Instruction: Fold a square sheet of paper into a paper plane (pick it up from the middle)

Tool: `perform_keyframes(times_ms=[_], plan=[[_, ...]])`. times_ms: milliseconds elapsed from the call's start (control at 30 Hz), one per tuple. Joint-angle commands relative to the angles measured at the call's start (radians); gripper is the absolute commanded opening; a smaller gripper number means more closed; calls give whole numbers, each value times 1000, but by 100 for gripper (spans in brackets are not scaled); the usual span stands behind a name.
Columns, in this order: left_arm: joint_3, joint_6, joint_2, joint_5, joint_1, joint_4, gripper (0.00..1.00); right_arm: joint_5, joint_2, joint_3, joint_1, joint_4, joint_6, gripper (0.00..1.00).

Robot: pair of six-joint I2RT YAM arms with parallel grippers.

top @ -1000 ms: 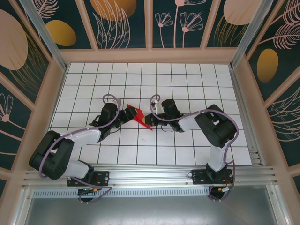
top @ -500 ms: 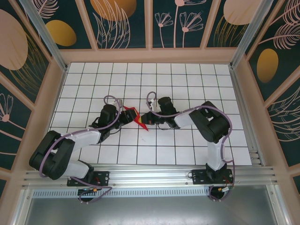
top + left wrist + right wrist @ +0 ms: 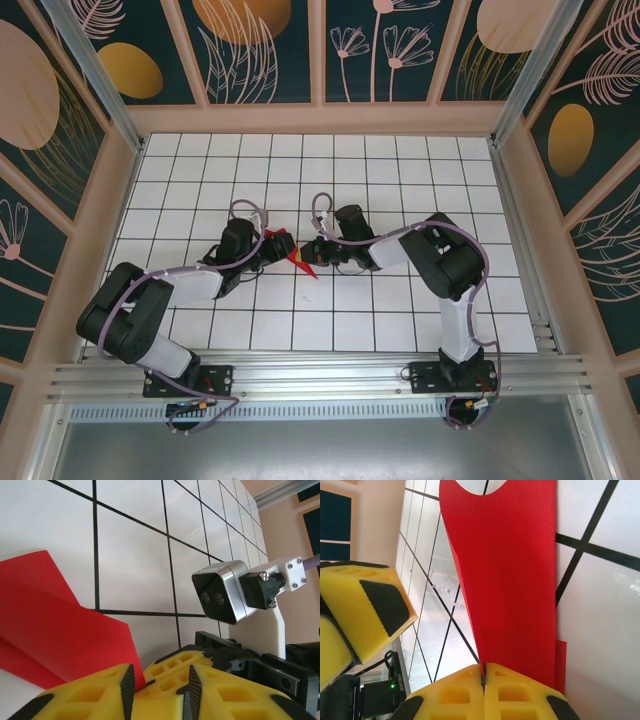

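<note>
1. My right gripper [image 3: 483, 674] stays pressed together, pinching the near edge of the folded red paper sheet [image 3: 510, 580]. That grip has not changed over the last second.
2. My left gripper [image 3: 160, 682] has been narrowing. Its pads [image 3: 127, 685] stand apart, and the sheet's red edge [image 3: 60, 630] runs down into the gap between them. I cannot tell whether either pad touches the paper yet.
3. From above, my left gripper [image 3: 270, 245] and right gripper [image 3: 312, 250] have drawn closer together. The sheet [image 3: 303, 262] spread wider a second ago. It now shows as a slim red strip between the two grippers, near the middle of the white grid table [image 3: 400, 180].
4. I judge this to be a handover or a creasing pinch. The right side anchors the paper while the left side closes right beside the right pinch.
5. The plane looks well along, since I see a folded sheet with a pointed, dart-like tip. If the left pads close off-line, the crease may skew or the sheet may slip from the right pinch.
</note>
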State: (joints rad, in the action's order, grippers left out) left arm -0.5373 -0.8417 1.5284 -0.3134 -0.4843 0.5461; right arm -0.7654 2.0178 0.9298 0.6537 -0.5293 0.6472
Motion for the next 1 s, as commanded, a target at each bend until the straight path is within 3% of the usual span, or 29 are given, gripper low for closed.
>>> perform_keyframes(times_ms=[0,967], plan=[[-41,16,27,20,4,-6,33,-27,25,25,-11,18,18,0],[-93,12,142,50,4,-40,30,-59,56,94,-23,127,-16,4]])
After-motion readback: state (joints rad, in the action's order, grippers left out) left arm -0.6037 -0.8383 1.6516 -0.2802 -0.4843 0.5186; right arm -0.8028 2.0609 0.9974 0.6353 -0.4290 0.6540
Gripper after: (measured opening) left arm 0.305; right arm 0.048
